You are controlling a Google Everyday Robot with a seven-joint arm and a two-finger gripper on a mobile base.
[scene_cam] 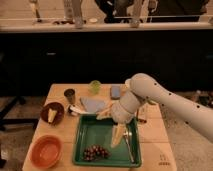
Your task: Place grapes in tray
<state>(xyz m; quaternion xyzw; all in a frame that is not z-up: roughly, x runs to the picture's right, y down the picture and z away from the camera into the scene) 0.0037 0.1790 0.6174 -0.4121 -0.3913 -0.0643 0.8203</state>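
Observation:
The grapes (95, 152), a small dark reddish-purple bunch, lie inside the green tray (131, 161), near its front left part. The tray sits at the front middle of the wooden table. My gripper (119, 136) hangs over the tray's middle, to the right of and a little above the grapes, apart from them. Its pale fingers (115, 137) point down toward the tray floor. The white arm comes in from the right.
An orange bowl (46, 151) sits at the front left. A dark brown plate with a pale yellow wedge (52, 114) is at the left. A dark cup (69, 95), a green cup (95, 86), a blue cloth (93, 104) and a blue packet (116, 92) stand behind the tray.

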